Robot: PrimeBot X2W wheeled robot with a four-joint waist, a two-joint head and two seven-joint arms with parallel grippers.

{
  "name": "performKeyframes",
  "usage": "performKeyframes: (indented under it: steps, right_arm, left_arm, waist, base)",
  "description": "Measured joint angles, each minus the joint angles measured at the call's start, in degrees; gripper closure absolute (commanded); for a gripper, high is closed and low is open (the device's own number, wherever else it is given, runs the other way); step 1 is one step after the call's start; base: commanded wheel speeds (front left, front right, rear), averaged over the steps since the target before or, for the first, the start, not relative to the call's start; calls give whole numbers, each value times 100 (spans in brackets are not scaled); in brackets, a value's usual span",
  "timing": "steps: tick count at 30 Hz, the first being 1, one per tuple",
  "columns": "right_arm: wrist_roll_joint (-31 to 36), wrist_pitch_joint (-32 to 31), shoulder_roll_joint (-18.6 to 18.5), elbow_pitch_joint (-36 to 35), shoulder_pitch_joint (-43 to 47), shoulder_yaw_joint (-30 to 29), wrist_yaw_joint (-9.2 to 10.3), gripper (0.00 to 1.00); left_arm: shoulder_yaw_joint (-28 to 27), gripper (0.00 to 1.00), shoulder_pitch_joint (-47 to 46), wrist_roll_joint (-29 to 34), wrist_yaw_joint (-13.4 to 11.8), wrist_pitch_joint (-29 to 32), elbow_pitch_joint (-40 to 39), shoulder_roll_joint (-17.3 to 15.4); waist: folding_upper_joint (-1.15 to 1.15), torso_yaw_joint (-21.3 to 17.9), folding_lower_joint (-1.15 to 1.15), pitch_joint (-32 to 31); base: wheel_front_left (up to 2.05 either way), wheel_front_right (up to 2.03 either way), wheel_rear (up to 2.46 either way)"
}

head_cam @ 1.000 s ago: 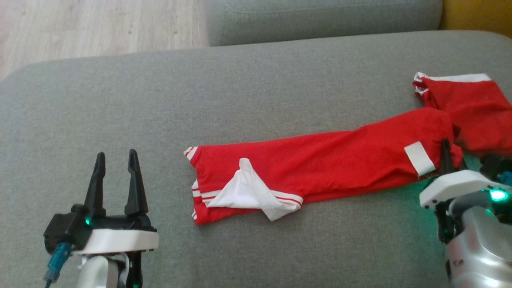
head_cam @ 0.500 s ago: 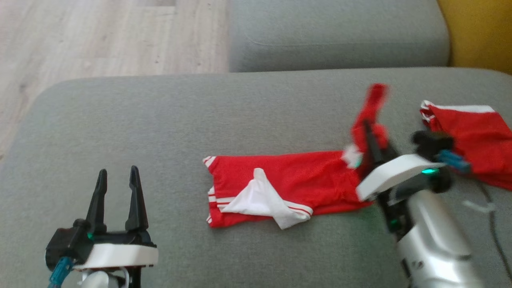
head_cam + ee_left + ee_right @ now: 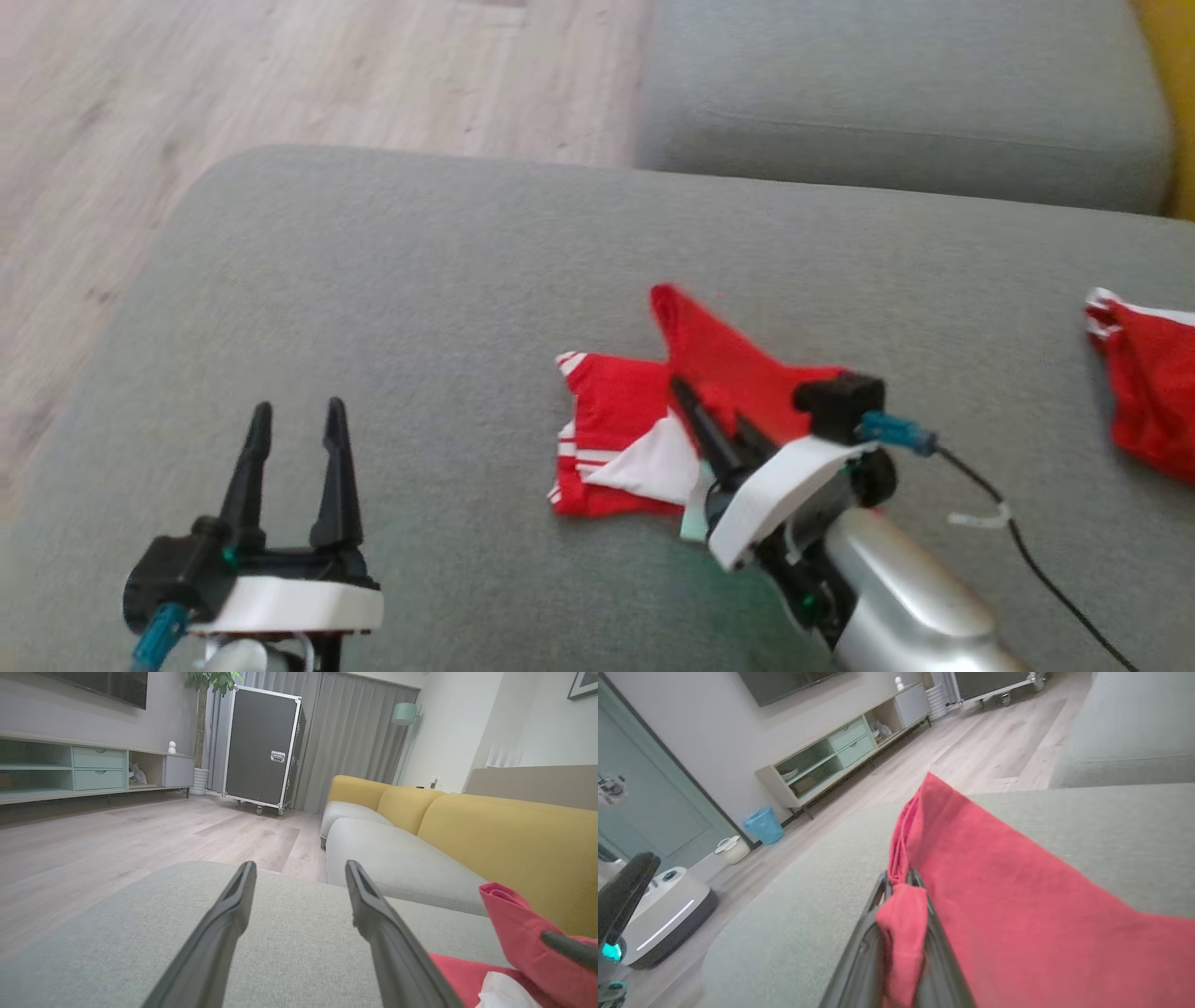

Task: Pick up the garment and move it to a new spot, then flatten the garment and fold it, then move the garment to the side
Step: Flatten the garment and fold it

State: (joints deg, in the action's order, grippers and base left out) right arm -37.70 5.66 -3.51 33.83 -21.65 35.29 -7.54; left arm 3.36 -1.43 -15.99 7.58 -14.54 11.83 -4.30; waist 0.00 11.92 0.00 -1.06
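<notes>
The garment is seen as a red cloth with thin white stripes along its hem and a white triangle of lining turned outward. It is laid on the grey sofa seat, partly doubled over itself. One red end is pinched between the pressed-together fingers of the right pincer and stands in a peak just beyond the fingertips. The striped hem lies just left of them. The left pincer is spread, well apart from the garment. Another red cloth is seen far right of the right pincer.
</notes>
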Motion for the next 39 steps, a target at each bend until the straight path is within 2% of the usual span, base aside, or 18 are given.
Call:
performKeyframes:
  steps: [3, 10, 17, 18, 19, 27, 32, 37, 38, 39]
  right_arm:
    - [-147, 91, 1, 192, -40, 344, 0, 100]
    - [-532, 482, -8, 802, -417, 751, 0, 100]
    - [-829, 653, -8, 1060, -641, 1315, 0, 100]
    - [-861, 670, -8, 1111, -642, 1359, 0, 12]
    - [-928, 700, -16, 1113, -642, 1423, 0, 0]
    - [-1661, 815, -22, 617, -870, 1826, 0, 0]
    - [-1537, 855, -18, 550, -1163, 1562, 0, 0]
    - [-157, 855, -22, 582, -1294, 582, 0, 0]
    - [335, 858, -22, 470, -1225, 78, 0, 0]
    - [594, 869, -22, 369, -1161, -180, 0, 0]
  left_arm:
    - [53, 0, -6, -1, 0, 0, 1, -4]
    - [185, 0, -106, -14, 0, 1, 22, -12]
    - [226, 0, -220, -14, 0, 0, 97, 4]
    - [232, 0, -220, -14, 0, 0, 105, 5]
    - [236, 0, -220, -14, 0, 0, 112, 7]
    - [230, 0, -236, -14, 0, 0, 154, 11]
    - [204, 0, -240, -14, 0, 1, 144, 10]
    - [82, 0, -240, 9, -2, 0, 60, 11]
    - [-40, 0, -237, 76, -58, 0, 49, 10]
    - [-104, 0, -236, 86, -58, 1, 21, 14]
  waist:
    - [0, 176, 0, 90]
    - [0, 494, 1, 341]
    - [0, 711, 1, 495]
    - [0, 722, 1, 501]
    - [0, 730, 1, 506]
    - [0, 602, 1, 467]
    - [0, 428, 1, 400]
    - [0, 113, 1, 317]
    - [0, -22, 0, 286]
    - [0, -95, 0, 274]
  base:
    - [0, 0, 0]
    - [0, 0, 0]
    - [0, 0, 0]
    - [0, 0, 0]
    - [0, 0, 0]
    - [0, 0, 0]
    - [0, 0, 0]
    - [0, 0, 0]
    - [0, 0, 0]
    - [0, 0, 0]
